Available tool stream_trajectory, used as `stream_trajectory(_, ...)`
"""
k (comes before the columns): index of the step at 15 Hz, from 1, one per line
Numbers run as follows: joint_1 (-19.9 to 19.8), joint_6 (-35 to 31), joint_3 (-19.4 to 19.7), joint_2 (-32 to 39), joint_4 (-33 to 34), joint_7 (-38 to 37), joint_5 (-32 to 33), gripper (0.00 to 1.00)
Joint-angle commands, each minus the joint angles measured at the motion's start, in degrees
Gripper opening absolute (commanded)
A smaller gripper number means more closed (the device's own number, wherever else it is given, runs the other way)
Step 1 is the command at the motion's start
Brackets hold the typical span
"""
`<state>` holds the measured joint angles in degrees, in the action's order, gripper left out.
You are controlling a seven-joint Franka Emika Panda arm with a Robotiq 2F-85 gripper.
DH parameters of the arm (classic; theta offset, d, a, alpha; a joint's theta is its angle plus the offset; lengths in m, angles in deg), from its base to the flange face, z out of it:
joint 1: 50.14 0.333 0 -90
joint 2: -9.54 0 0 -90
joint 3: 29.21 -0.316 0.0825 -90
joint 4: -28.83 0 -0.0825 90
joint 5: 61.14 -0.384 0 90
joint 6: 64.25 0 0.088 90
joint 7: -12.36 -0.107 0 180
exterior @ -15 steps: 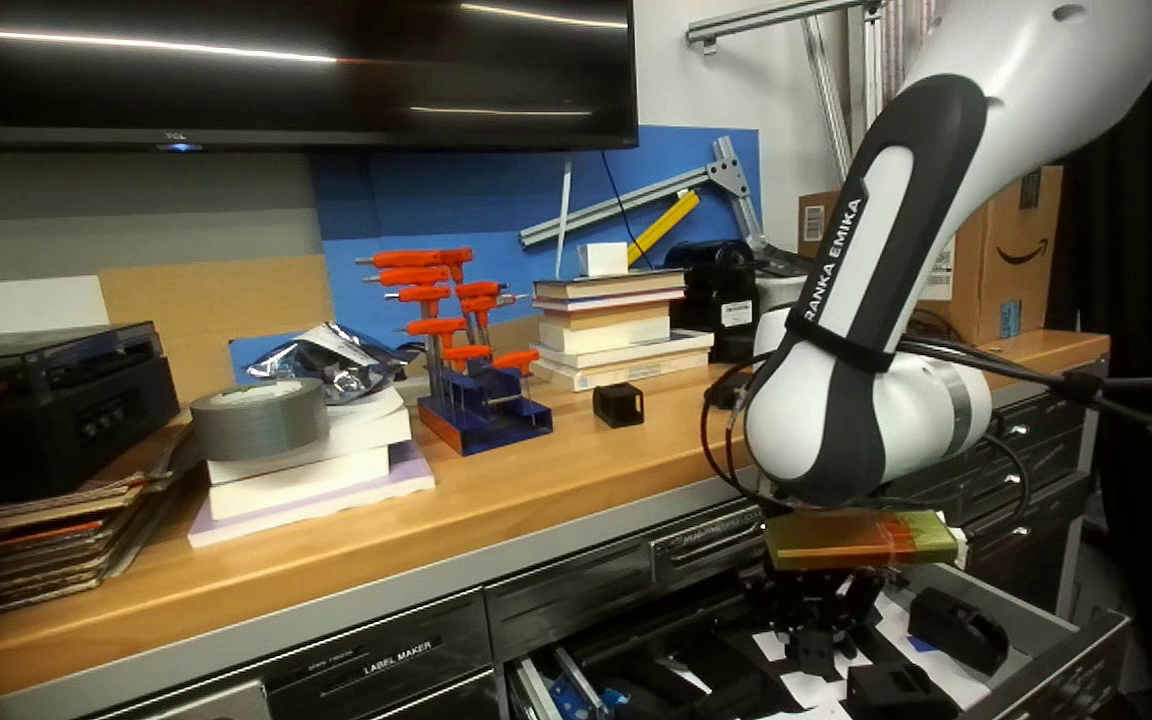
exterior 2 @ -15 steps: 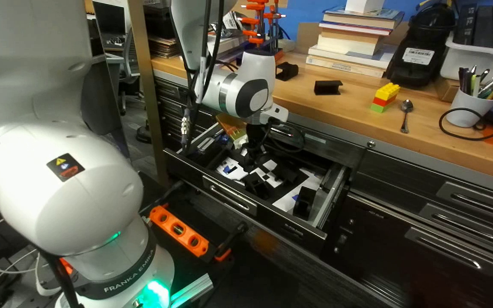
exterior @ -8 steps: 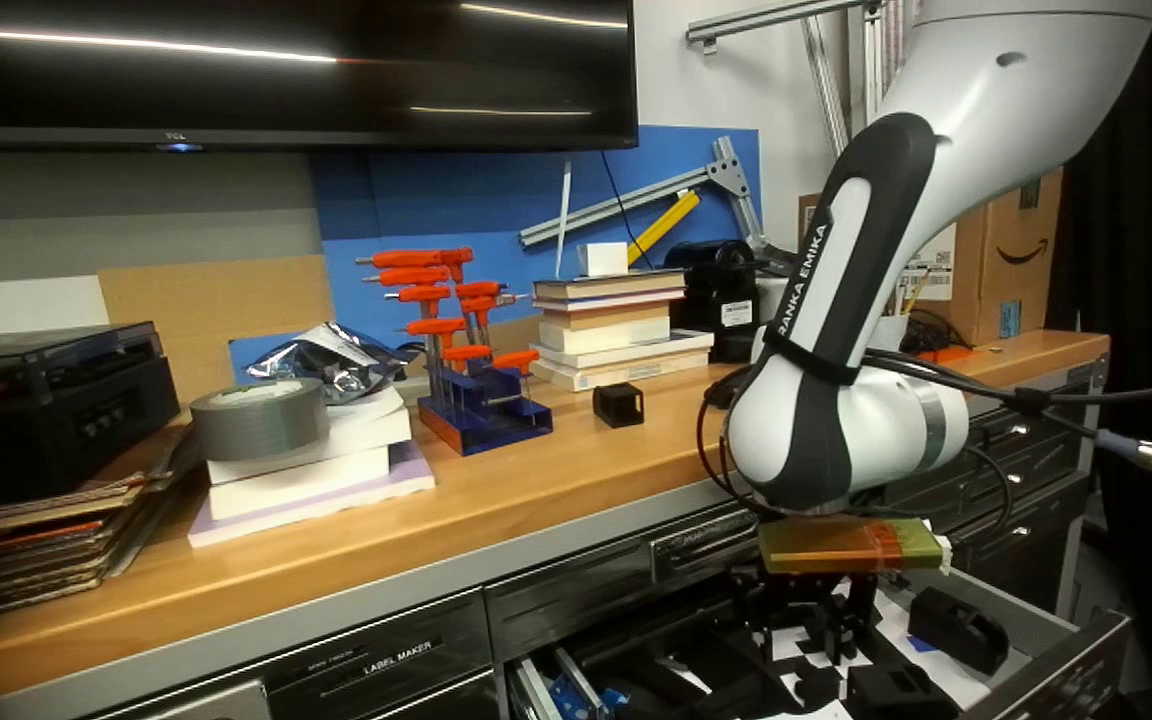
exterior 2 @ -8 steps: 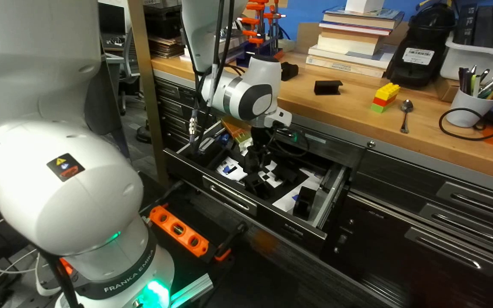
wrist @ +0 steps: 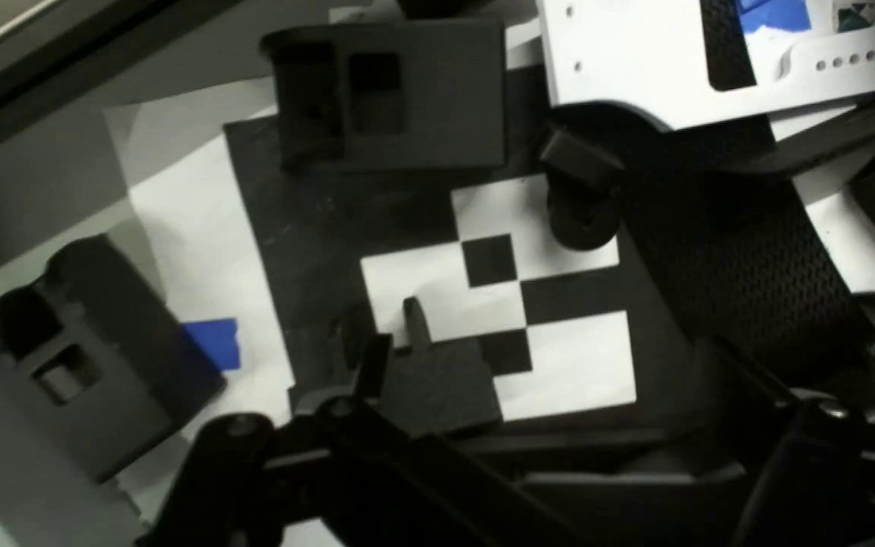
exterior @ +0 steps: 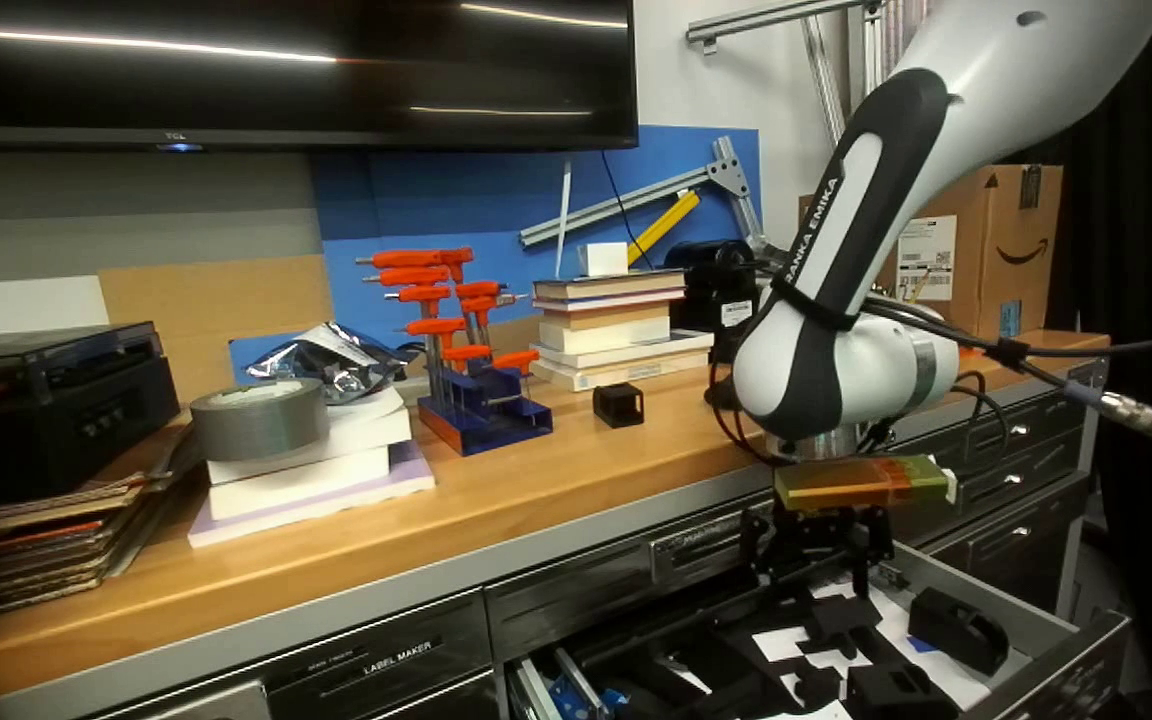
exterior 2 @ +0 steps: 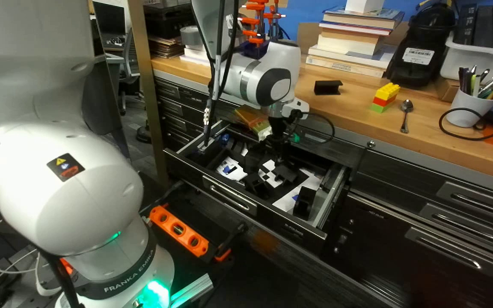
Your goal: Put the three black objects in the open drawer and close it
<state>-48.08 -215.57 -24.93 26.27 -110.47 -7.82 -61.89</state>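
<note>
Wrist view: the fingers (wrist: 371, 372) stand wide apart, hanging over the drawer (exterior 2: 276, 218).
Drawer: pulled out, beneath the fingers in both exterior views.
Small black piece (wrist: 441, 391): lies in the drawer below the fingers, its edge overlapped by one of them in the wrist view.
Two-holed block (wrist: 430, 99): black, in the drawer, farther up the wrist view than the fingers.
Slanted block (wrist: 118, 387): black, in the drawer, left of the fingers in the wrist view, just beside a blue scrap (wrist: 213, 342).
Checked sheet (wrist: 574, 372): lies flat below, between the fingers in the wrist view.
Hollow block (exterior: 613, 407): black, on the bench (exterior: 536, 485), higher than the fingers and left of them in an exterior view, near a blue tool stand (exterior: 481, 425).
Black channel (exterior 2: 328, 87): on the bench, higher than the fingers and right of them in an exterior view.
Toy bricks (exterior 2: 385, 97) and spoon (exterior 2: 405, 115): on the bench, farther right of the fingers, well apart from them.
</note>
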Motion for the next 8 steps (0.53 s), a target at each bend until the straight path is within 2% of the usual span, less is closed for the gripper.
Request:
stream_trajectory(1,-0.1,9.9,3.1,-7.6,2.9,-0.3,4.5,0.99)
stream_trajectory(2,-0.1,12.7,3.5,-9.3,4.0,-1.2,6.1,1.00)
stream_trajectory(8,-1.6,31.9,0.7,-18.9,11.7,1.8,6.7,1.00)
